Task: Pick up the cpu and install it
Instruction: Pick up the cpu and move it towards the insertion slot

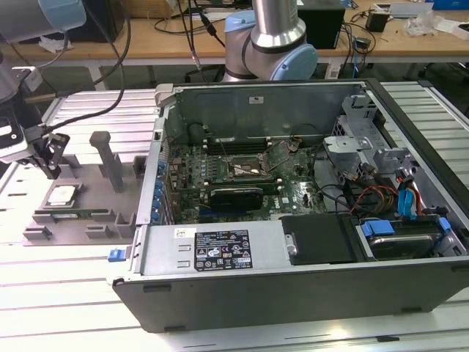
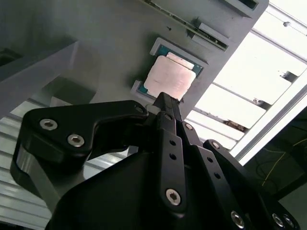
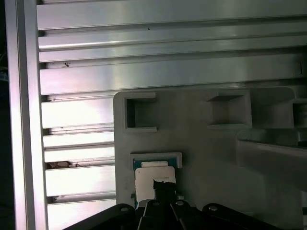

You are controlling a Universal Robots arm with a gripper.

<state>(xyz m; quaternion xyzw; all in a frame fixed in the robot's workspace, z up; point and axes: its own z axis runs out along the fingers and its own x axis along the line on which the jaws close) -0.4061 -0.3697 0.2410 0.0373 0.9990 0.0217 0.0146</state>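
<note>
In the exterior view, the claw [image 1: 51,173] hangs over a grey holder [image 1: 95,192] on the slatted table [image 1: 73,293]. The cpu [image 1: 62,195] lies flat in the holder, just below the claw's tips. The open computer case [image 1: 161,249] is well away from the claw toward the exterior view's right, its socket [image 1: 248,170] bare.

In the second wrist view, the claw [image 2: 164,98] has its fingers pressed together into one narrow tip and grips nothing. The cpu [image 2: 170,79] sits in its recess in the holder [image 2: 110,62], right beyond that tip. I cannot tell whether they touch.

In the first wrist view, the closed claw [image 3: 162,185] points at the cpu [image 3: 151,175], whose near edge it overlaps. The holder [image 3: 201,143] and table slats [image 3: 144,72] stretch beyond.
</note>
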